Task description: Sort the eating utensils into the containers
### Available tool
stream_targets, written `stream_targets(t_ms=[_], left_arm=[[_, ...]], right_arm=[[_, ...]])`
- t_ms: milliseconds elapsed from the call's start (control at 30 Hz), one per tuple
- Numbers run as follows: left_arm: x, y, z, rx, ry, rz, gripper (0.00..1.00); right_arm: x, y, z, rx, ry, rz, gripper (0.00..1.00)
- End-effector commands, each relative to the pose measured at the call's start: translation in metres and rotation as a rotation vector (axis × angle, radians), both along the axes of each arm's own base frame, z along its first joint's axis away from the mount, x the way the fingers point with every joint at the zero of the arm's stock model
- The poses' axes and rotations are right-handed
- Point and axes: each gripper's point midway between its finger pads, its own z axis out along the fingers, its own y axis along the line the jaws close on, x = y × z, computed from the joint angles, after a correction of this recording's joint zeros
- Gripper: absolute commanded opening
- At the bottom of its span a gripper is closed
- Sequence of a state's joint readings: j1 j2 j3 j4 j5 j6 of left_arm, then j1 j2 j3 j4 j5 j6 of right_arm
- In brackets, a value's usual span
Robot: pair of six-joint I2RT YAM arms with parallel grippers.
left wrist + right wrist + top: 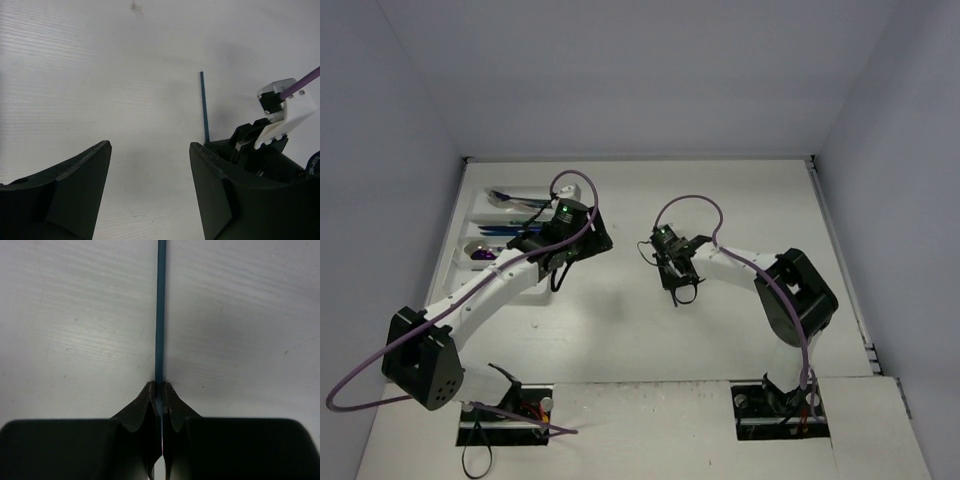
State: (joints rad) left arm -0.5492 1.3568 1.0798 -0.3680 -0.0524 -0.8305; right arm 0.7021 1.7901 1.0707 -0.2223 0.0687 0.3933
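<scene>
Currently the right pincer [159, 390] is clamped shut on a slim teal utensil [160, 315], gripping it partway along w/ both fingertips pressed flat against its sides. The piece runs straight out from the tips, seen edge-on, so can't tell if it's fork, knife or spoon. It sits low over the white bench [650, 350] w/ a thin shadow right beside it; whether it touches the surface can't be told.

In the left wrist view the same teal strip shows as a thin line, w/ the right pincer at the lower end of the part that shows, off to the right of the left fingers.

Left pincer [149, 145] is open, jaws well apart, nothing btwn them, only bare bench underneath. In the top view it sits just beside the right edge of the white tray [470, 222], which is at the far-left of the bench.

Tray holds other pieces: blue utensils [512, 208] in a far compartment and a purple spoon [480, 256] in a nearer one. The teal utensil is near mid-bench, apart from the tray.
</scene>
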Motion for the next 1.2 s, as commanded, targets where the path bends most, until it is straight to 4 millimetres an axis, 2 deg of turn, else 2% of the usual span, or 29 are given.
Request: stream_targets(t_ms=[0,167,333,433,633,733,867,933,1067,1167], left_arm=[[0.014,-0.039,0.036,-0.065,-0.098,-0.076,0.61],[0.019,-0.071,0.039,-0.107,-0.108,-0.125,0.61],[0.027,-0.09,0.048,-0.144,-0.132,-0.145,0.61],[0.03,-0.096,0.053,-0.165,-0.143,-0.146,0.61],[0.032,-0.112,0.064,-0.247,-0.182,-0.161,0.6],[0.031,-0.113,0.057,-0.25,-0.167,-0.158,0.57],[0.03,-0.116,0.048,-0.245,-0.143,-0.154,0.44],[0.029,-0.116,0.044,-0.244,-0.139,-0.146,0.3],[0.03,-0.117,0.043,-0.265,-0.138,-0.127,0.16],[0.031,-0.12,0.043,-0.291,-0.132,-0.12,0.1]], right_arm=[[-0.004,0.017,0.051,0.117,-0.11,0.101,0.0],[-0.013,0.028,0.101,0.251,-0.199,0.186,0.0],[-0.019,0.032,0.13,0.324,-0.249,0.229,0.0],[-0.022,0.034,0.141,0.347,-0.268,0.249,0.0],[-0.021,0.037,0.147,0.366,-0.278,0.255,0.0],[-0.021,0.038,0.15,0.375,-0.286,0.255,0.0],[-0.02,0.039,0.154,0.385,-0.292,0.252,0.0],[-0.019,0.041,0.155,0.39,-0.295,0.252,0.0],[-0.019,0.041,0.157,0.397,-0.3,0.251,0.0],[-0.019,0.042,0.158,0.402,-0.303,0.251,0.0]])
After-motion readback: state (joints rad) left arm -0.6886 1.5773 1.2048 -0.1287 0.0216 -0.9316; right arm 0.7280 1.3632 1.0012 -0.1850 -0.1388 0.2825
